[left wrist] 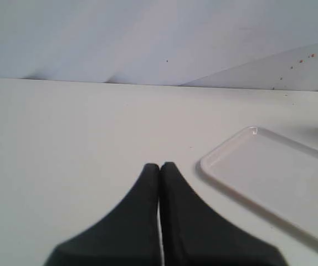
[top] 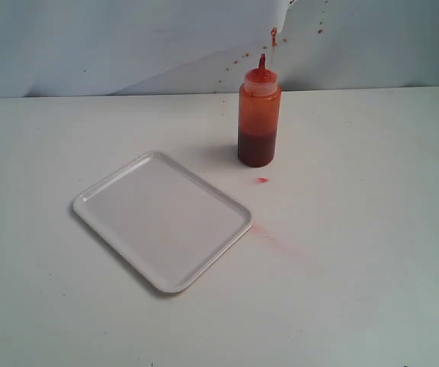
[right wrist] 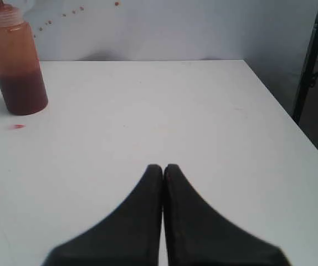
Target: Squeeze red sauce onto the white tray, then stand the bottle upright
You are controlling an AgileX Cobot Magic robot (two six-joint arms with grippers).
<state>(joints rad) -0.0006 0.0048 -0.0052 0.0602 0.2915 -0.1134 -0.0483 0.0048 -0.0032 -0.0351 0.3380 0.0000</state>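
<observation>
Two tools [left wrist: 159, 165] [right wrist: 163, 167] closed — bottle [top: 259, 122] upright

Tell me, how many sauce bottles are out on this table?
1. The bottle stands upright on the table, apart from the white tray, to its right and farther back in the exterior view. No other shows.

Left wrist view: the tray [left wrist: 275, 172] runs off the frame's edge, its right-hand corners unseen. Right wrist view: the bottle [right wrist: 15, 61] loses its nozzle tip to the edge. The left pincer [left wrist: 160, 166] and right pincer [right wrist: 163, 167] blur toward cut-off bases. The specks [top: 320, 30] behind the bottle are too small to tell.
</observation>
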